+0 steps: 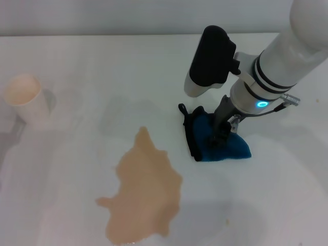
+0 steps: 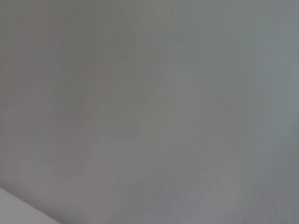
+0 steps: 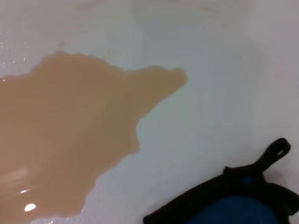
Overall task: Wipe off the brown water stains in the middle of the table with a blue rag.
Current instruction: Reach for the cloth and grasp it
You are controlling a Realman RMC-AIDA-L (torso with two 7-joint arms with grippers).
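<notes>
Head view: the right gripper [image 1: 221, 134] reaches down from the upper right onto the blue rag [image 1: 225, 146], right of centre on the white table [image 1: 77, 102]; its fingers are still closing on the cloth, which is bunched beneath them. The brown puddle [image 1: 146, 192] lies whole at lower centre, just apart from the rag. A paper cup [image 1: 23, 97] stands at the far left.

Left wrist view: only blank grey; the left gripper is out of sight.

Right wrist view: the puddle [image 3: 70, 135] fills the left, the rag's black edge [image 3: 224, 200] at lower right, not touching. Wiping has not begun; the whole stain remains.
</notes>
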